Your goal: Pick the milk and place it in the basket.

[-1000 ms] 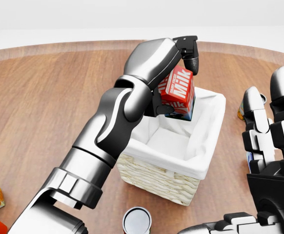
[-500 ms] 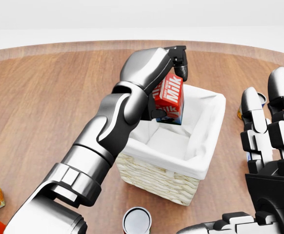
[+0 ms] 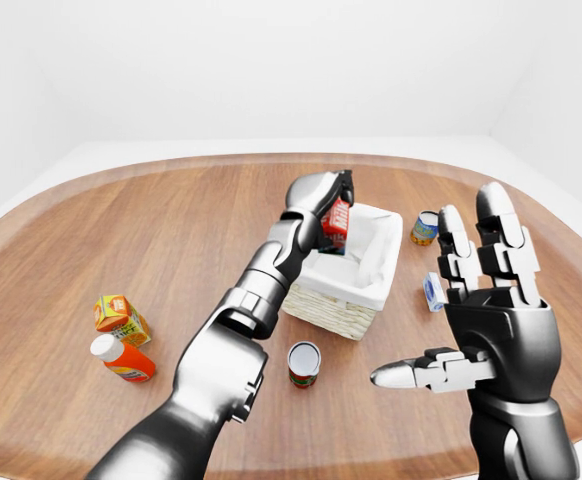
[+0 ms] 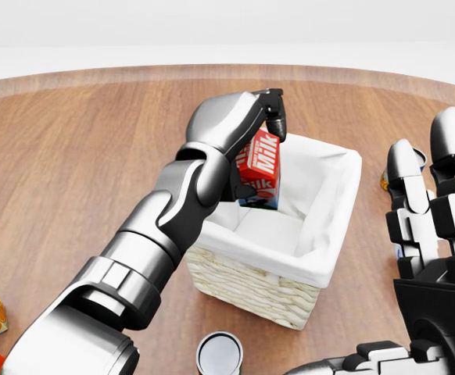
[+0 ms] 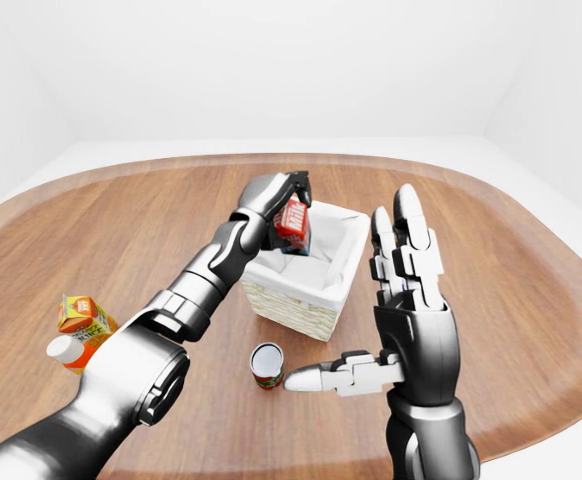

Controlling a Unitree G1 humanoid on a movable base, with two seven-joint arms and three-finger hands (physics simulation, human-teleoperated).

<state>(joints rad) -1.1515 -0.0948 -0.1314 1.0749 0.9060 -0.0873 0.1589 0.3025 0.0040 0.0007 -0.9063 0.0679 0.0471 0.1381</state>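
Left hand (image 4: 260, 129) pinched red milk carton (image 4: 258, 168) inside white-lined wicker basket (image 4: 317, 269); release left. Right hand (image 4: 438, 234) was spread, idle.

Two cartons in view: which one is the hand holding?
The red milk carton, gripped by the left hand over the basket. The orange juice carton sits untouched on the table.
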